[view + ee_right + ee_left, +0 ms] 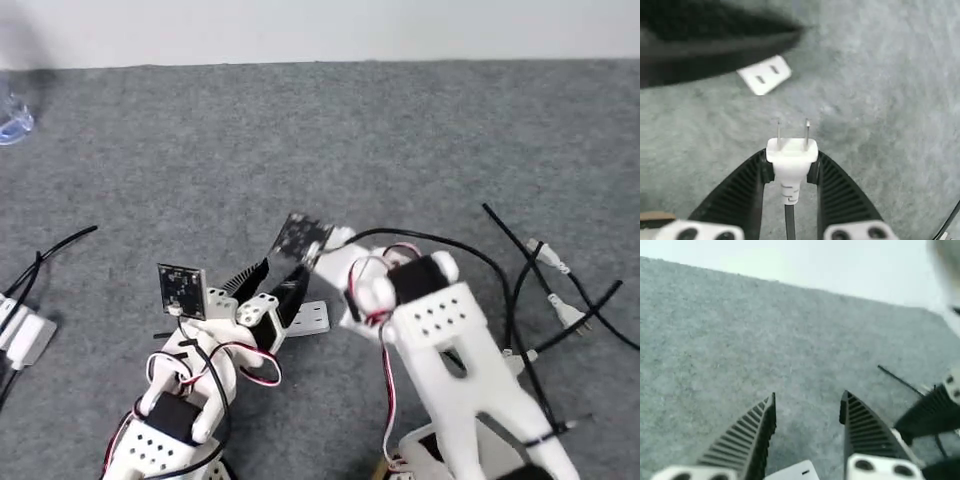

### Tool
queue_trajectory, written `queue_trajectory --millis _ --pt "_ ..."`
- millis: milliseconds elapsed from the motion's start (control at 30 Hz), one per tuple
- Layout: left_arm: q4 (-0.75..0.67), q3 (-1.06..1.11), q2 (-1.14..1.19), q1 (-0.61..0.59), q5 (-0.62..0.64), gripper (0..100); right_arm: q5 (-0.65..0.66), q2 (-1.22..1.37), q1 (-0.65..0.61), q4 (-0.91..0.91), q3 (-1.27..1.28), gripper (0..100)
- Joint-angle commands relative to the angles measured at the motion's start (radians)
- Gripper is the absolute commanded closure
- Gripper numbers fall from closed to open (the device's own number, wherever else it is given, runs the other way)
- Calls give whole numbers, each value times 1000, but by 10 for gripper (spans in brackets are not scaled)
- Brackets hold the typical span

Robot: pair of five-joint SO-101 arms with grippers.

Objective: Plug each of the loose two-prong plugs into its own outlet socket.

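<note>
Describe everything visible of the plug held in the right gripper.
The plug is white and plastic-looking, with two bare metal prongs pointing away from the wrist and a ribbed collar leading into a black cord. The right gripper is shut on its body, one black ridged finger on each side. Its prongs aim towards a white socket lying apart.

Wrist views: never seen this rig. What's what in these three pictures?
Two robot arms work over a grey mat. The high view looks down from a fixed camera. Each wrist view comes from a camera on one arm, looking along its fingers. The right gripper is shut on a white plug, with the prongs pointing toward a white socket lying on the mat. The left gripper is open and empty, near that socket. More plugs on black cords lie off to the side.
</note>
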Motion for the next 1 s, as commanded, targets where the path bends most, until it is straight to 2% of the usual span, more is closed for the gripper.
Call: queue_trajectory --millis 0,133,300,433,567,667,733,833,967 --pt "-23 -5 -23 -2 14 800 -11 -104 -94 88 -87 991" --pt "-23 -5 -25 3 14 800 -68 -151 -165 137 -150 991" --pt "-28 -5 -28 18 14 784 -71 -151 -168 165 -213 991" --pt "-29 -10 -29 92 52 673 -40 -151 -162 163 -213 991" --pt "-28 -18 -29 107 78 570 -9 -156 -53 162 -219 991" --pt "-29 -21 -29 83 81 569 58 -160 56 162 -219 991" --pt "-40 -21 -29 66 86 570 69 -151 85 137 -209 991" --pt "-64 -15 -29 68 83 570 69 -151 71 67 -155 991" --pt "-64 -15 -29 63 81 570 44 -151 -15 27 -123 991"
